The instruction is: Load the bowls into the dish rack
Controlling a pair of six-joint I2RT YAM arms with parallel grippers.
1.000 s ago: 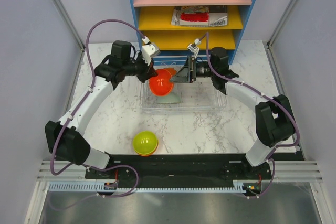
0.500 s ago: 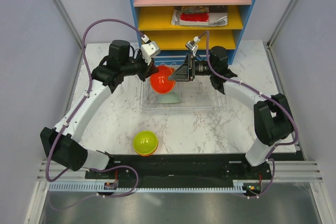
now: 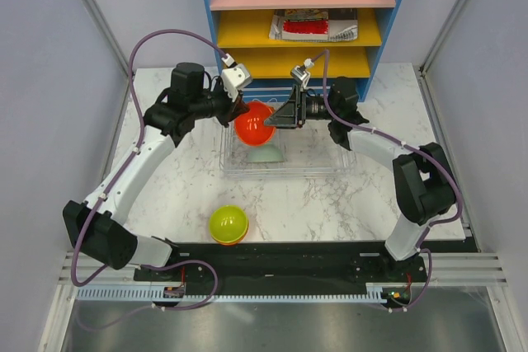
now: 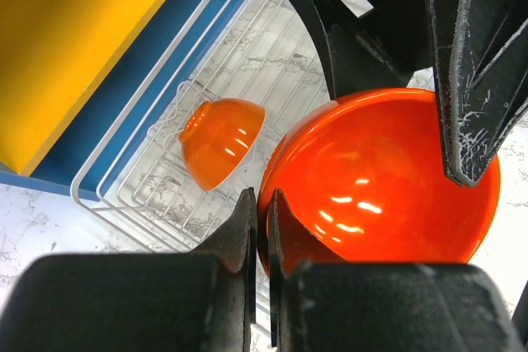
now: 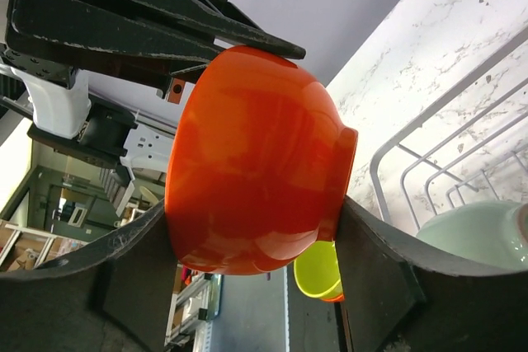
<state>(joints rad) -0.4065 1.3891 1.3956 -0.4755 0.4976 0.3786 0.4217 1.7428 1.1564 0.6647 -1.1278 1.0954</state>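
A glossy red bowl (image 3: pixel 253 124) (image 4: pixel 388 179) (image 5: pixel 247 162) hangs over the left end of the white wire dish rack (image 3: pixel 313 158) (image 4: pixel 165 204). My left gripper (image 3: pixel 239 113) (image 4: pixel 262 199) is shut on its rim. My right gripper (image 3: pixel 276 119) (image 5: pixel 254 212) has its fingers pressed against the bowl's rim side and foot, closed on it. An orange bowl (image 4: pixel 221 139) and a pale mint bowl (image 3: pixel 264 152) (image 5: pixel 474 232) stand in the rack. A lime green bowl (image 3: pixel 228 224) (image 5: pixel 318 274) sits on an orange one near the table's front edge.
The blue shelf unit (image 3: pixel 301 14) with pink and yellow shelves stands right behind the rack, holding books. Grey walls close in both sides of the marble table (image 3: pixel 355 204).
The right gripper's jaws have closed in from wide open onto the red bowl. The left arm carried the bowl slightly back and has held still since.
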